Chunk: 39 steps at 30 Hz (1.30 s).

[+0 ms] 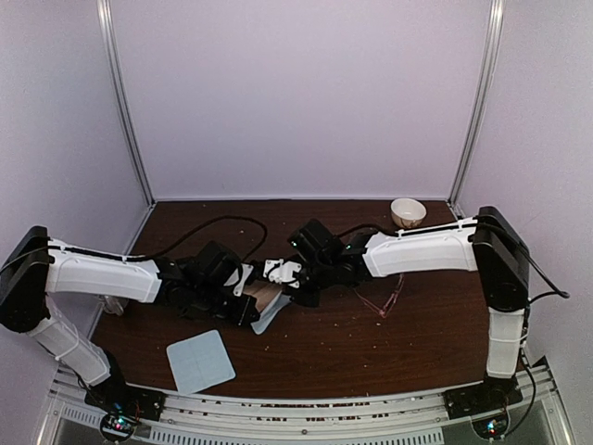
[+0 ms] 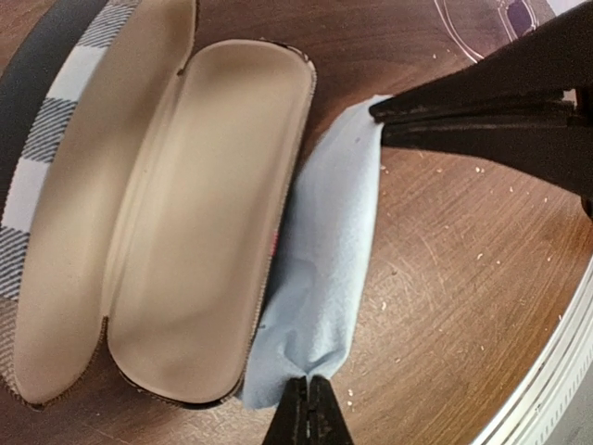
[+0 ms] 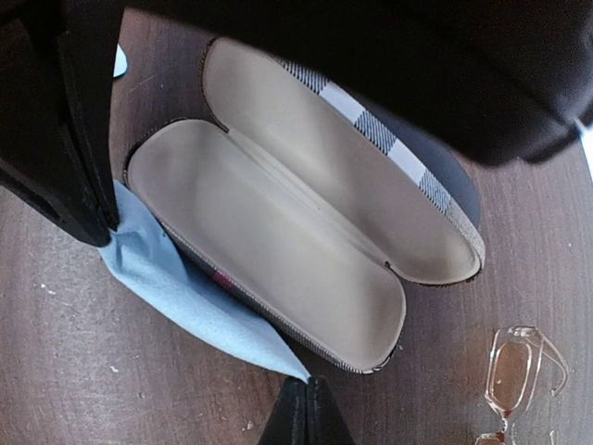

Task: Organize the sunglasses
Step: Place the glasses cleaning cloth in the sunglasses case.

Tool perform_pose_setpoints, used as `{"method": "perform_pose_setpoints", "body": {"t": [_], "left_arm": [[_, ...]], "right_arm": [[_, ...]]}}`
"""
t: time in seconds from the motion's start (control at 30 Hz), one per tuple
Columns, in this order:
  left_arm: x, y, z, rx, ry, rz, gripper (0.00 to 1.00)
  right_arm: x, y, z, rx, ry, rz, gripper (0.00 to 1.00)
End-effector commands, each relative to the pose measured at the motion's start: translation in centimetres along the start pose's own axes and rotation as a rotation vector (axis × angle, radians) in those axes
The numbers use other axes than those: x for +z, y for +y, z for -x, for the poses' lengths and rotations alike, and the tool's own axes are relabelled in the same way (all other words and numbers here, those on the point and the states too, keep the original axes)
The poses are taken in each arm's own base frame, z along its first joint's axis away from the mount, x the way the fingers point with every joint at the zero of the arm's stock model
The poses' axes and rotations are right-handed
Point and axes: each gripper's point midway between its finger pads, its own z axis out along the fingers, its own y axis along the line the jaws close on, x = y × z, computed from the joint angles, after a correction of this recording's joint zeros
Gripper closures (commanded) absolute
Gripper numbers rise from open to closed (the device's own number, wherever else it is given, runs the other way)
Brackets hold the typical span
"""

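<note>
One pair of sunglasses (image 3: pixel 519 369) shows plainly, lying flat on the dark wooden worktop (image 1: pixel 371 352) right of its middle, under the outstretched right arm (image 1: pixel 422 252). In the top view the thin reddish frames (image 1: pixel 381 303) are too fine for me to tell whether a second pair lies with them. They are near the open case (image 2: pixel 204 213) but apart from it, and nothing touches them.

The case sits at the middle of the worktop, lid thrown back, its beige lining bare and its outside checked in grey and white. A pale blue cloth (image 2: pixel 324 250) is tucked partly under its near long side and spreads out onto the wood.

Both arms reach low and nearly level from the left and right edges, meeting over the case. The left fingers (image 2: pixel 307 400) are pressed together, pinching one end of the cloth's loose edge. The right fingers (image 3: pixel 307 400) are likewise closed, nipping the corner at its other end.

A second blue cloth (image 1: pixel 200 361) lies flat near the front edge, left of centre, well apart. A small pale bowl (image 1: pixel 408 212) stands by the far right corner.
</note>
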Motion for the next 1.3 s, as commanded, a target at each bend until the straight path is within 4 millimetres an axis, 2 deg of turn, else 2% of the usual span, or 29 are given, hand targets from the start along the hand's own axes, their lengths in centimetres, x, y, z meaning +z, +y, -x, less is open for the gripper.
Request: {"method": "perform_pose_setpoints", "body": {"t": [0.0, 0.77, 1.27], "left_arm": [[0.1, 0.3, 1.0, -0.017, -0.031, 0.005, 1.00], [0.0, 3.7, 1.4, -0.055, -0.027, 0.133, 1.00], [0.4, 5.0, 1.9, -0.043, -0.017, 0.193, 1.00]], "right_arm": [[0.3, -1.1, 0.4, 0.003, 0.003, -0.018, 1.00], [1.9, -3.9, 1.9, 0.048, 0.020, -0.100, 1.00], [3.1, -4.3, 1.5, 0.056, 0.061, -0.103, 1.00]]}}
